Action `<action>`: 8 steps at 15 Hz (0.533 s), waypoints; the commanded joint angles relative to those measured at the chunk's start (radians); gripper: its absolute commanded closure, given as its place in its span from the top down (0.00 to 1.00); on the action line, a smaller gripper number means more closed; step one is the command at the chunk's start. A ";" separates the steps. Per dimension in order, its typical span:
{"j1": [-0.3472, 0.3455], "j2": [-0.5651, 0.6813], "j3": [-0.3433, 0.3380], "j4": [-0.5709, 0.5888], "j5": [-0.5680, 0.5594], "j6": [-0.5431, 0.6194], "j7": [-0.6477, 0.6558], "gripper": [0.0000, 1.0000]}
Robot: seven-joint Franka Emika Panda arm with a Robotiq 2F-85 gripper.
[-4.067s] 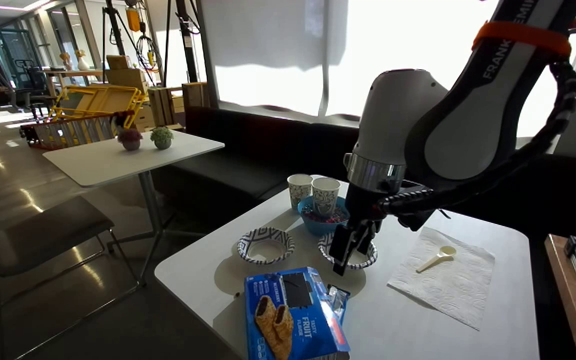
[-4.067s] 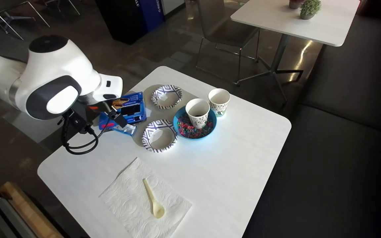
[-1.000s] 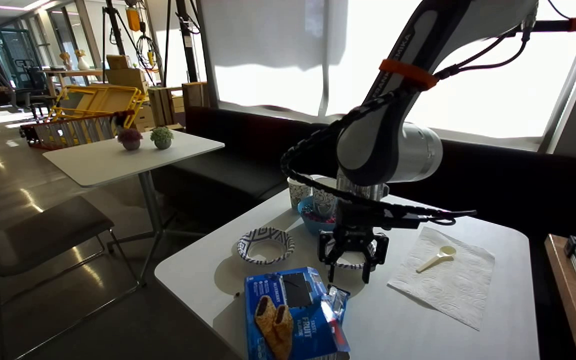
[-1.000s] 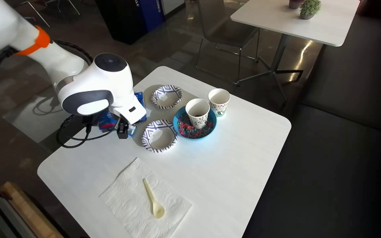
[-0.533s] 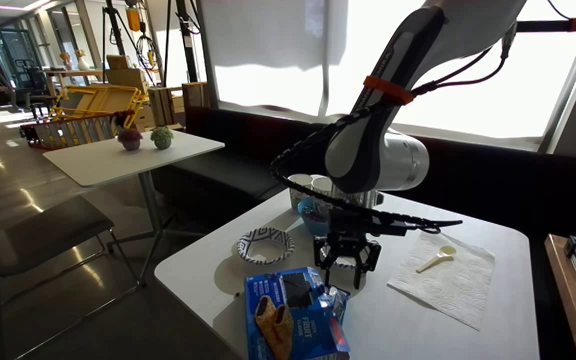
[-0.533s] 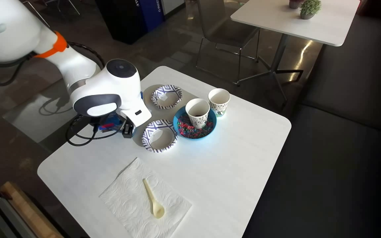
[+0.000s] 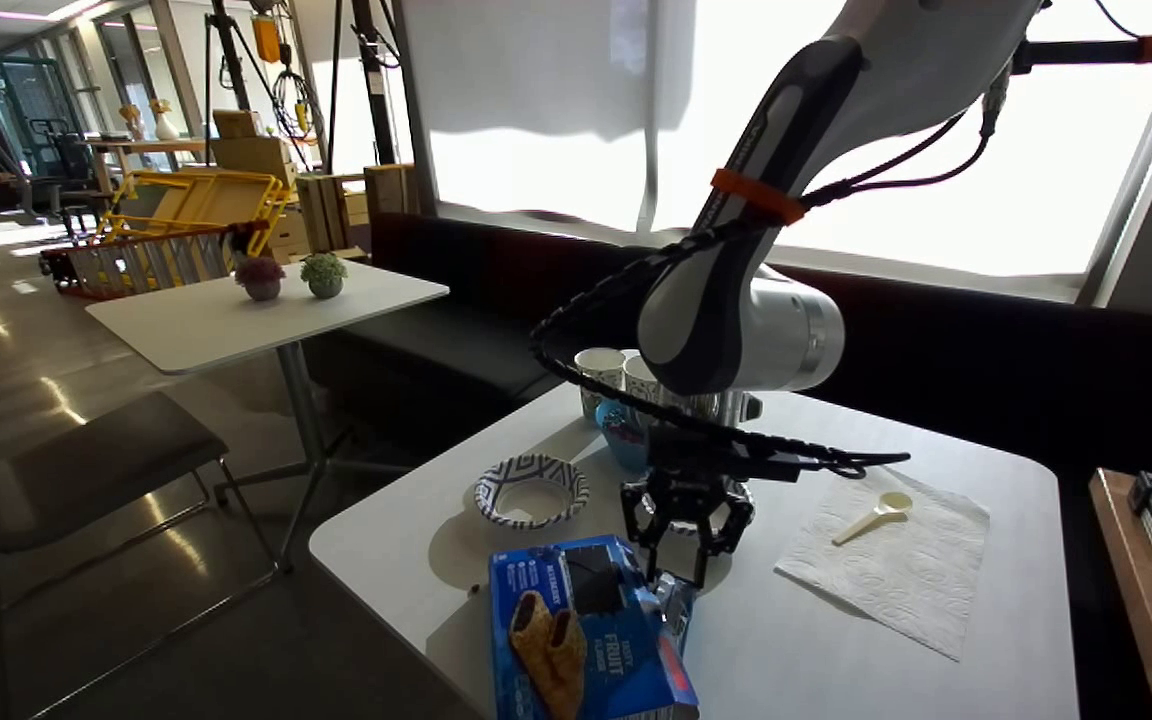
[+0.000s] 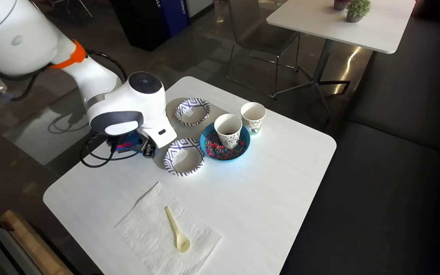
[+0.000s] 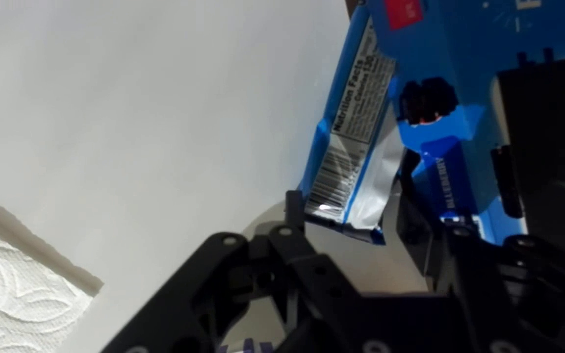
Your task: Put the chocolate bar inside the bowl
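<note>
Wrapped bar (image 9: 351, 142) partly behind box (image 9: 469, 88)

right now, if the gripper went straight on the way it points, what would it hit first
Most likely the wrapped bar, whose end shows between the jaws of the open gripper in the wrist view. Depth is hard to judge, so one jaw might brush the blue box beside it first.

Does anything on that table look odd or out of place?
Yes: a paper cup stands inside the blue bowl, among colourful bits, rather than on the table. A dark speck lies near the blue box, perhaps a crumb.
</note>
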 commanded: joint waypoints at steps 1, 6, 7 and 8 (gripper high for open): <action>0.016 0.005 -0.009 0.006 0.043 0.007 0.002 0.47; 0.016 -0.002 -0.008 0.001 0.066 0.013 -0.006 0.24; 0.018 -0.004 -0.009 -0.001 0.070 0.015 -0.006 0.23; 0.018 -0.008 -0.008 -0.005 0.074 0.016 -0.008 0.15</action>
